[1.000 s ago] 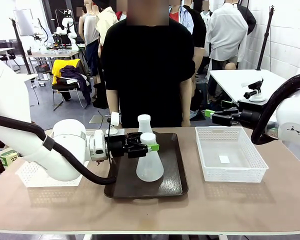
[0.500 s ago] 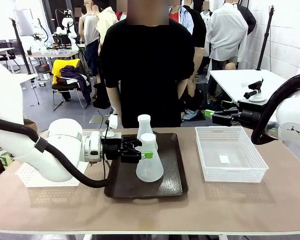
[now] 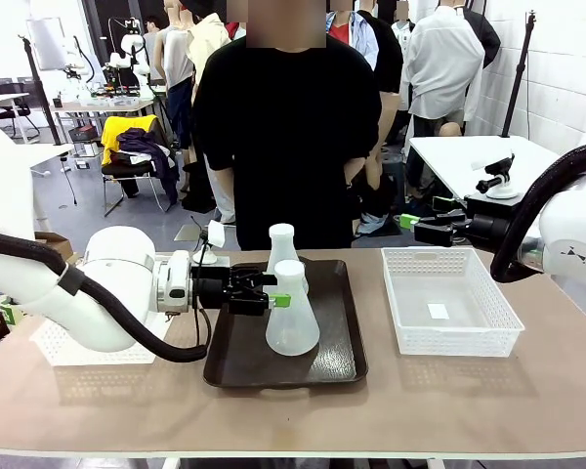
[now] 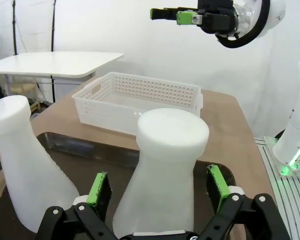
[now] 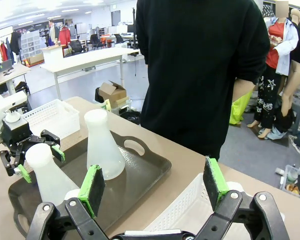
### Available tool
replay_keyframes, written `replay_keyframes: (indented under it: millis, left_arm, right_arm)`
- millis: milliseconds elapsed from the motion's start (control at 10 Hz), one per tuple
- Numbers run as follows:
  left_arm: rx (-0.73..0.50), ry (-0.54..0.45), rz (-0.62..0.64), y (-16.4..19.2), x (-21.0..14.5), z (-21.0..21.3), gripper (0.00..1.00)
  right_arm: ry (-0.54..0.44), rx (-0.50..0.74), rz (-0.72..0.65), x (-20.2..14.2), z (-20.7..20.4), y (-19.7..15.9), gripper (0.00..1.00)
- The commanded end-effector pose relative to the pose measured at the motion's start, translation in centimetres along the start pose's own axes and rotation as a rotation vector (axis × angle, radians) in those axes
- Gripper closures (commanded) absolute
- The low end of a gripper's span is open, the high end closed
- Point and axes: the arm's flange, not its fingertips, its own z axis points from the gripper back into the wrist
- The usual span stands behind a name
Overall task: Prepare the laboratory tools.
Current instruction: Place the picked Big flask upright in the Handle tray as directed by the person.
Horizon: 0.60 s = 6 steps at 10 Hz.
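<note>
Two flasks on tray (image 3: pixel 342 362): near flask (image 3: pixel 292 311) partly hides far flask (image 3: pixel 282 241); left gripper (image 3: pixel 270 292) released, right gripper (image 5: pixel 155 187) spread, empty.

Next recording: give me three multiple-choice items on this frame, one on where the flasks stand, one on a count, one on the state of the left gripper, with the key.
1. Where do the two flasks stand?
A. On the dark brown tray
B. In the white basket on the robot's right
C. On the bare table

2. How many flasks are there?
A. One
B. Two
C. Three

3. How is the left gripper?
A. Shut on the near flask's neck
B. Open, fingers either side of the near flask's neck
C. Open, over the basket

Key: 1 A, the near flask and the far flask both stand upright on the tray, not in the basket. 2 B, two show in the front view. 3 B, the left gripper has its green pads apart beside the neck in its wrist view.
</note>
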Motion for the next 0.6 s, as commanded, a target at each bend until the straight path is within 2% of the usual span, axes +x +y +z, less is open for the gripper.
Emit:
replay_keyframes:
  millis: [0, 500]
  left_arm:
    - [-0.007, -0.002, -0.035, -0.21, 0.04, -0.22, 0.0]
    - [-0.007, -0.002, -0.035, -0.21, 0.04, -0.22, 0.0]
  right_arm:
    - [0.011, -0.001, -0.008, -0.13, 0.25, 0.15, 0.0]
    - [0.011, -0.001, -0.008, -0.13, 0.25, 0.15, 0.0]
